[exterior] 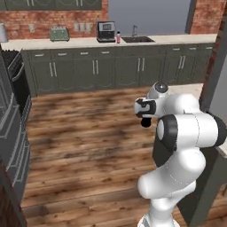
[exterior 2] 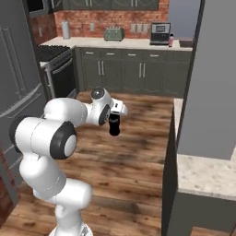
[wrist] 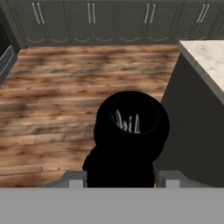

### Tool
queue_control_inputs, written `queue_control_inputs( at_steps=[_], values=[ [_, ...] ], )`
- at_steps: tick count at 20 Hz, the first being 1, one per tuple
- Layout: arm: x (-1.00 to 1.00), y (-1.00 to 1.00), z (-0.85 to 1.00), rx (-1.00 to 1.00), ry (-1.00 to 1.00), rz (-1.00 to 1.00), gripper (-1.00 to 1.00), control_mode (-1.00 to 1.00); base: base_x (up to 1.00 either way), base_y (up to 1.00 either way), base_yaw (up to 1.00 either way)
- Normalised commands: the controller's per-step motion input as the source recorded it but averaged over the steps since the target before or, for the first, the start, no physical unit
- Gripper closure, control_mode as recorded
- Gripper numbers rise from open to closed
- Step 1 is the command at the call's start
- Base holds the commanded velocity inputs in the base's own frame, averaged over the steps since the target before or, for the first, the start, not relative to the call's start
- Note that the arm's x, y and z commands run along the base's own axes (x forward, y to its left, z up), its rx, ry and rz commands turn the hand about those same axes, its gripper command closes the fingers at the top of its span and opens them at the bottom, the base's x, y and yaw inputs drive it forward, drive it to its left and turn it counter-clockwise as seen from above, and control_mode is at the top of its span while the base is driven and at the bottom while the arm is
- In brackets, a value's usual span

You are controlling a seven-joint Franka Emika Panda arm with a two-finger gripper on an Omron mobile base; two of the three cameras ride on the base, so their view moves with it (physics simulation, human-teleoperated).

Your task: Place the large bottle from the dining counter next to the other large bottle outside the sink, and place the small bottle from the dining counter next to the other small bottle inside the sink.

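Note:
My gripper [wrist: 122,180] is shut on the large black bottle [wrist: 131,131], which I see end-on in the hand view, hanging over the wooden floor. In the base views the black bottle [exterior 2: 114,125] [exterior: 146,122] sticks down from the hand beside the dining counter [exterior 2: 203,177] [wrist: 205,57]. Far off on the wall worktop, the other large bottle [exterior: 118,37] [exterior 2: 171,41], pink with a dark cap, stands just left of the sink [exterior: 138,39] and its faucet [exterior: 134,30]. The small bottle is out of view.
A grey pillar [exterior 2: 207,83] rises from the dining counter to my right. A coffee machine [exterior: 106,31] and a toaster [exterior: 59,33] stand on the wall worktop. A stove [exterior 2: 57,69] and a fridge [exterior 2: 18,78] line the left side. Open wooden floor [exterior: 88,133] lies between.

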Motion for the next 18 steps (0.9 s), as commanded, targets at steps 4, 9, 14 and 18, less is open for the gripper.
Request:
queue_control_inputs(
  at_steps=[4,9,14,18],
  values=[
    [0.00,0.00,0.00,0.00,0.00,0.00,1.00,1.00,1.00,0.17,0.00],
    [0.00,0.00,0.00,0.00,0.00,0.00,1.00,1.00,1.00,0.06,0.00],
    [0.00,0.00,0.00,0.00,0.00,0.00,1.00,1.00,1.00,0.00,0.00],
    [0.00,0.00,0.00,0.00,0.00,0.00,1.00,1.00,1.00,0.00,0.00]
  ],
)
